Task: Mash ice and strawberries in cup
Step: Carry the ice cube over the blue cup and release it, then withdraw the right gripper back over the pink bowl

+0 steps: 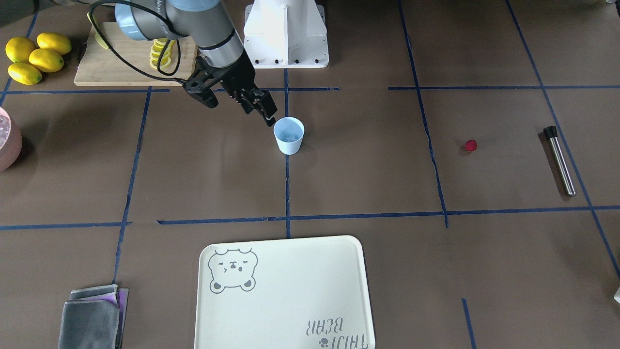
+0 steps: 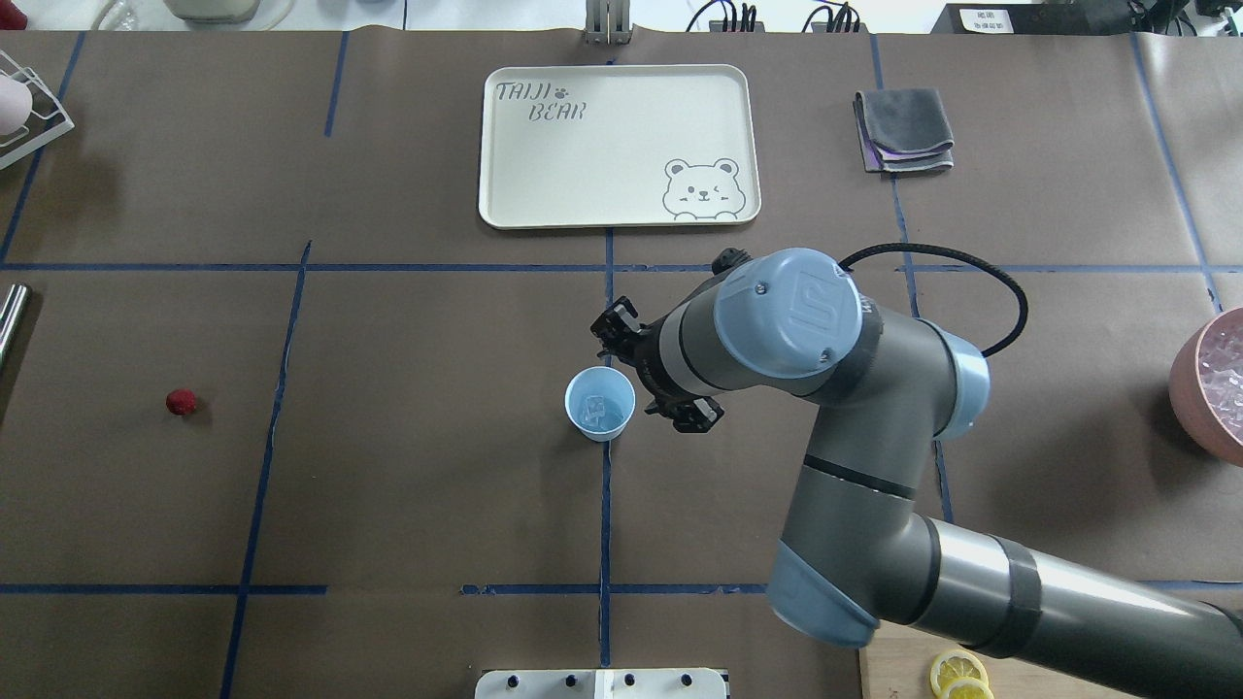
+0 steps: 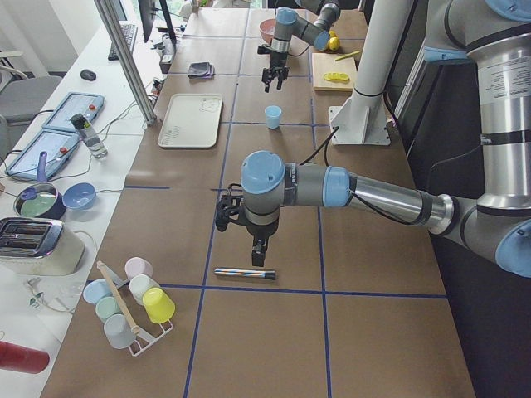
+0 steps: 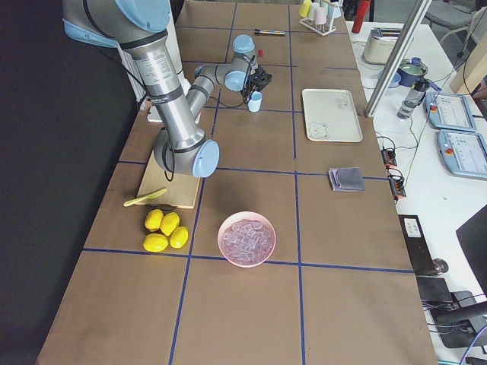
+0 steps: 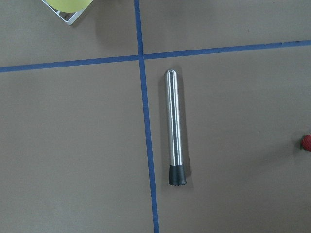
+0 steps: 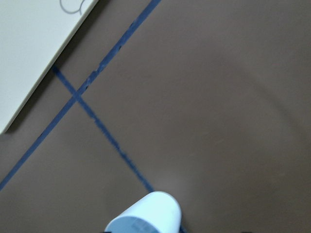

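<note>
The cup (image 1: 288, 135) stands upright on the table (image 1: 368, 174), just off the nearer fingertip of the right end effector (image 1: 237, 107); whether they touch cannot be told. A few clear chunks of ice (image 2: 594, 408) lie in its bottom. The right end effector is spread wide with nothing between its fingers, raised and tilted down toward the cup's rim. In the right wrist view the cup shows only at the lower edge.

The strawberry (image 1: 470, 145) lies on the bare table, well apart from the right end effector, past the cup on the robot's left. It is much closer to the left end effector (image 3: 245, 240), which hangs over a steel muddler (image 5: 175, 131) with a black tip lying flat beside a blue tape line. How far the left end effector is spread cannot be told.

Across the cup from the right end effector lies a cream tray (image 1: 286, 295) printed with a bear. Behind that end effector, toward the robot's right, are a wooden board (image 1: 126, 63), four lemons (image 1: 34, 57) and a pink bowl of ice (image 4: 246, 238)
</note>
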Available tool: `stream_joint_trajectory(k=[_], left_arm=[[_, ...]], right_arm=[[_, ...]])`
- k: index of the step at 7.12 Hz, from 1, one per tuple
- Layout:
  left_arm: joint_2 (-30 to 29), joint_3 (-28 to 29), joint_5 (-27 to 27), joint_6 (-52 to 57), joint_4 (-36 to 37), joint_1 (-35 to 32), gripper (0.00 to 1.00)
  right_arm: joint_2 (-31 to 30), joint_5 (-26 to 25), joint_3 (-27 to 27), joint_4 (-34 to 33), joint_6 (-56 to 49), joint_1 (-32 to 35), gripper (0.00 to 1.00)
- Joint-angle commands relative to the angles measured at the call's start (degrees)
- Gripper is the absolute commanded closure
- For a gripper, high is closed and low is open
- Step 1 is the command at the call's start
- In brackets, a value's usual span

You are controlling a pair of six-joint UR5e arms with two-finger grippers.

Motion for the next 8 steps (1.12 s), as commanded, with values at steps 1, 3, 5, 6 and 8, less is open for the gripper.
stream_joint_trajectory(k=[1, 3, 5, 6, 8], left_arm=[[0.0, 0.2, 0.1, 0.0, -0.3, 0.0, 0.00], [-0.3, 0.2, 0.1, -0.1, -0.4, 0.3, 0.00], [-0.9, 0.2, 0.1, -0.1, -0.4, 0.4, 0.00], [-1.1, 0.3, 0.2, -0.1, -0.4, 0.4, 0.00], [-1.8, 0.5, 0.2, -0.2, -0.4, 0.4, 0.00]], right_arm=[[-13.8, 11.5, 7.9, -0.9, -13.1, 11.8, 0.00], [-25.3, 23.8, 8.6, -0.9, -35.1, 27.8, 0.00], [-33.7, 28.3, 6.8, -1.2, -57.6, 39.5, 0.00], [-35.8, 28.9, 5.2, -2.3, -66.3, 43.4, 0.00], [-39.0, 29.0, 0.9, -5.5, -86.8, 51.3, 0.00]])
